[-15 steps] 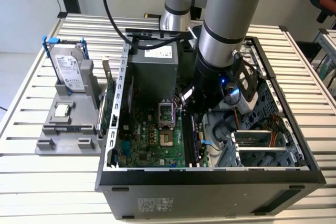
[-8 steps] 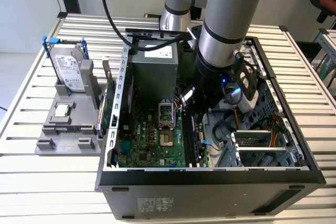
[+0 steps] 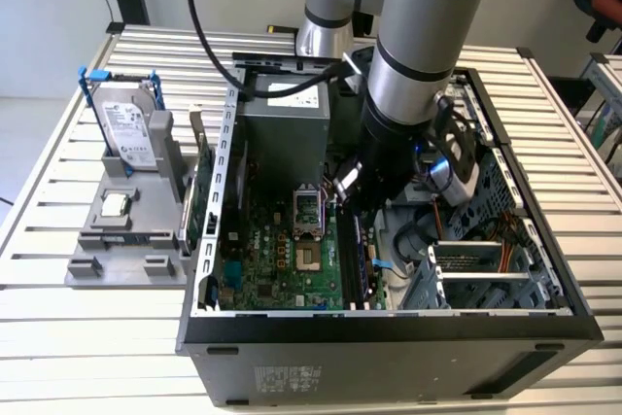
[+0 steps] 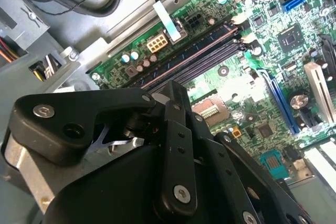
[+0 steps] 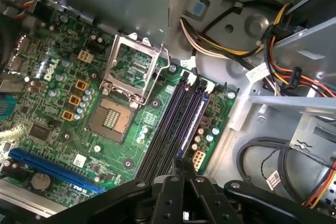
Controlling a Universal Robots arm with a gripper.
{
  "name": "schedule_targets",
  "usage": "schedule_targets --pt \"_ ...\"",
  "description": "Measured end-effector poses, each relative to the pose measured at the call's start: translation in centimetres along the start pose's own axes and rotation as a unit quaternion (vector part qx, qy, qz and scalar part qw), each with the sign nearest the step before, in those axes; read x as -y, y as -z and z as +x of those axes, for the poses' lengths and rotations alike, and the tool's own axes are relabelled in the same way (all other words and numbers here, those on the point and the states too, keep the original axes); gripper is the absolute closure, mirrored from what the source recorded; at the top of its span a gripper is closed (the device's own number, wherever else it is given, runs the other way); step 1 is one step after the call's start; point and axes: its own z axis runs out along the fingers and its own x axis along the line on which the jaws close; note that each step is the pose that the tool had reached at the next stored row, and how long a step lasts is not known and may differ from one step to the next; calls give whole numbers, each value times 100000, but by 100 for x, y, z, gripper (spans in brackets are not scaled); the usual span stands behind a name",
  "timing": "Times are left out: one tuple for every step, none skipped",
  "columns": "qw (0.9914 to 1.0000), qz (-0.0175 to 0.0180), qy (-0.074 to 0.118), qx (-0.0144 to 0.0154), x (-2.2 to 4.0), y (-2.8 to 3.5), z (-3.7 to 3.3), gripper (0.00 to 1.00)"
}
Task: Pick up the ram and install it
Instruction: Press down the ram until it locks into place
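two black fingers [image 5: 170, 192] of the gripper [image 5: 182, 167] are drawn close together, the jaws parted by only a thin slit, and i cannot tell whether anything is pinched in it. in both wrist views the tips hang just above one end of the long dark memory slots [image 5: 170, 124]. the ram itself i cannot pick out with certainty: a narrow dark strip runs along the slots in line with the tips, but whether it is the stick seated there or a bare slot does not show.

beside the slots on the green motherboard [image 5: 52, 103] lies the square cpu socket [image 5: 113, 119], its metal frame [image 5: 134, 66] swung up. on the slots' other side, bundles of yellow, orange and black cables [image 5: 226, 30] run along the grey metal wall.

in the exterior view the arm [image 3: 428, 55] reaches down into the open computer case [image 3: 389, 347], which lies on its side on a slatted white desk [image 3: 58, 337]. towards the exterior view's left, outside the case, a grey holder [image 3: 126, 250] carries an upright silver hard drive [image 3: 126, 128] in a blue frame, a small processor chip [image 3: 117, 204] lying flat, and a green expansion card [image 3: 201, 196] standing on edge just beside the case wall.
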Motion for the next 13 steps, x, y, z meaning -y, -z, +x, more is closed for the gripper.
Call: schedule_targets --pt "99999 -9 404 -13 0 0 0 100" --pt "99997 -12 765 -25 0 0 0 100" --pt "99993 -19 1191 -37 0 0 0 100" --pt "99986 -24 1680 -52 0 0 0 100" --pt "99975 -32 2220 -69 0 0 0 100" --pt "99960 -44 2817 -88 0 0 0 100" --pt "99941 -52 3432 -107 0 1 0 100" --pt "99911 -60 4208 -133 0 1 0 100" --pt "99881 -71 4882 -151 -1 1 0 100" --pt "99847 -82 5529 -171 -1 1 0 100" --pt "99809 -95 6172 -187 -1 0 -1 100" --pt "99770 -104 6779 -205 -2 1 -1 100" --pt "99721 -120 7461 -220 -2 1 -1 100"
